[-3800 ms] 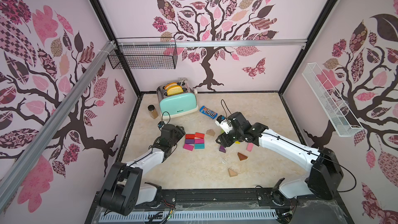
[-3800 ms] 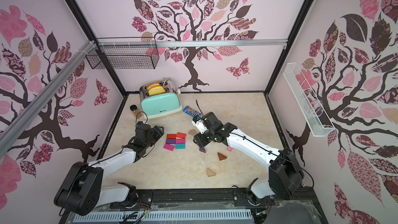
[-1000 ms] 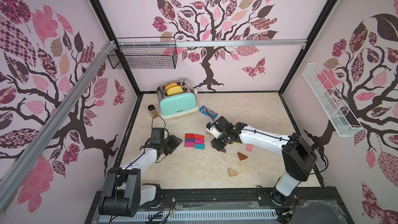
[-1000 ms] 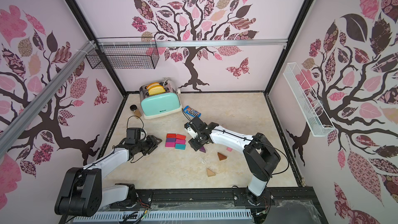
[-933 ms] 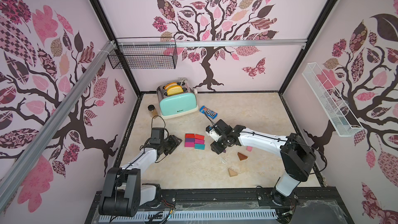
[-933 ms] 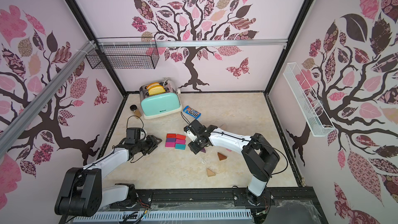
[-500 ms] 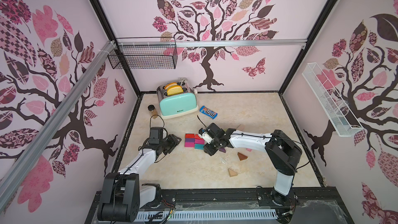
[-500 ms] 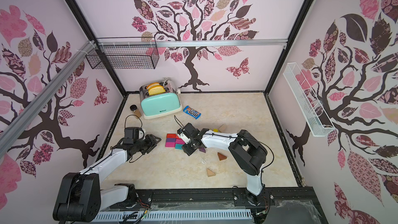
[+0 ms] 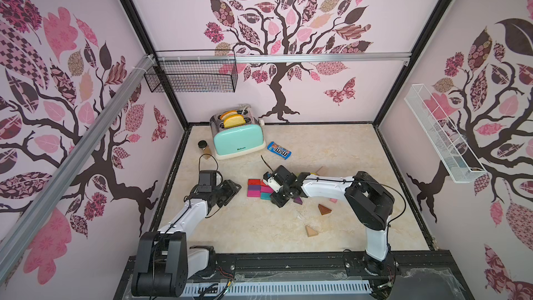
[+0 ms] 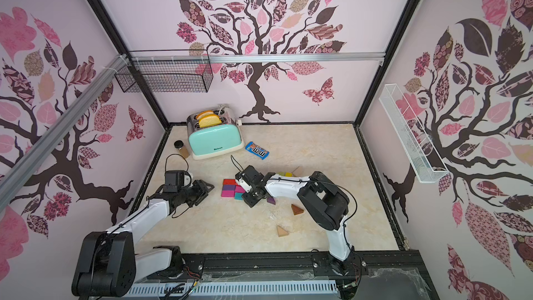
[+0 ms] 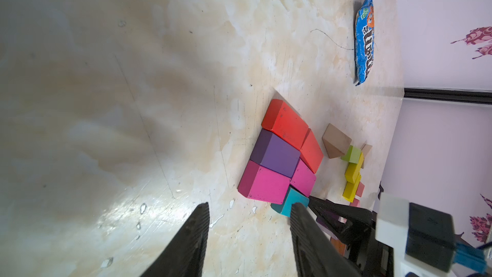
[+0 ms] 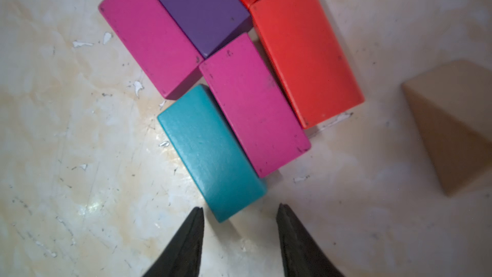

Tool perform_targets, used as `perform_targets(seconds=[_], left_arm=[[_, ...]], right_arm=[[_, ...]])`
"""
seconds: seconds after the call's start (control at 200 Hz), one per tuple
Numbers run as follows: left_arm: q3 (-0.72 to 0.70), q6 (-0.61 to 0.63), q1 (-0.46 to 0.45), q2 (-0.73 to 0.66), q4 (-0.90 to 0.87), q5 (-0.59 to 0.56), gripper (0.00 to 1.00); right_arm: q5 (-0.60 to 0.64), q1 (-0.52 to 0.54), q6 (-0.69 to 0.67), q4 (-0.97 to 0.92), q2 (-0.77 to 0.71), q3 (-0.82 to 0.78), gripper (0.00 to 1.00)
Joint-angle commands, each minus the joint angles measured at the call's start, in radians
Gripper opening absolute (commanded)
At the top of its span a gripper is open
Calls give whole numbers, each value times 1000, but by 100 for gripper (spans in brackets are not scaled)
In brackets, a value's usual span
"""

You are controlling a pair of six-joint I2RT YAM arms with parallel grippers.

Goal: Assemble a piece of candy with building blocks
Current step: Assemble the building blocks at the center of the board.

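Fingers [image 12: 186, 243] of the right gripper [image 12: 239, 207] are matte black wedges tapering to points, spread apart and grasping nothing; the short end of the teal block [image 12: 210, 150] sits btw the 2 tips w/ a thin gap each side, no contact seen. Left gripper [image 11: 249, 205] is released too, its ribbed black fingers [image 11: 191, 238] parted over bare table [image 9: 259, 226], near the cluster, not touching it. Task blocks: 6 flat painted-wood rectangles packed edge to edge near mid-table: 2 red blocks [image 12: 306, 51], 1 purple block [image 12: 194, 3], 2 magenta blocks [image 12: 253, 102], plus the teal one at the corner nearest the right gripper. Faces smooth w/ a satin sheen, edges crisp, paint nicked at some corners; the rows sit staggered, so the outline is stepped, not square. Tan triangle [image 12: 452, 123] is a plain wood prism, near the red edge but apart from it. Yellow and green blocks [image 11: 352, 171], small and chunky, bunch up beyond it, partly hidden behind the right arm in both top views. Purple piece [image 9: 297, 200] lies just beside the right wrist, shape hard to tell. Brown triangle [image 9: 324, 209] and a 2nd tan triangle [image 9: 311, 230] lie loose, well apart, toward the front edge. Table is glossy cream marble-look, scuffed w/ white flecks. Free room: wide bare floor in front of the cluster and btw the 2 arms, also the far right side; back-left corner is taken by a mint toaster [image 9: 236, 137], small jar [image 9: 203, 147] and blue candy packet [image 9: 279, 150].
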Motion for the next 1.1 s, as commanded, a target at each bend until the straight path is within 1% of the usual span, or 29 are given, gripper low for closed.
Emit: perform_targets(seconds=[0.0, 0.26, 0.475, 0.77, 1.095], left_arm=[[-8, 14, 7, -18, 5, 8, 53], [-8, 19, 11, -16, 6, 12, 53], [-9, 26, 11, -20, -5, 10, 53], [-9, 26, 12, -19, -2, 9, 53], [0, 22, 13, -10, 5, 17, 53]], right_arm=[[16, 6, 23, 6, 34, 14, 45], [49, 7, 50, -4, 52, 26, 41], [51, 7, 73, -3, 71, 39, 40], [64, 8, 79, -4, 60, 26, 40], [62, 7, 74, 0, 39, 12, 46]])
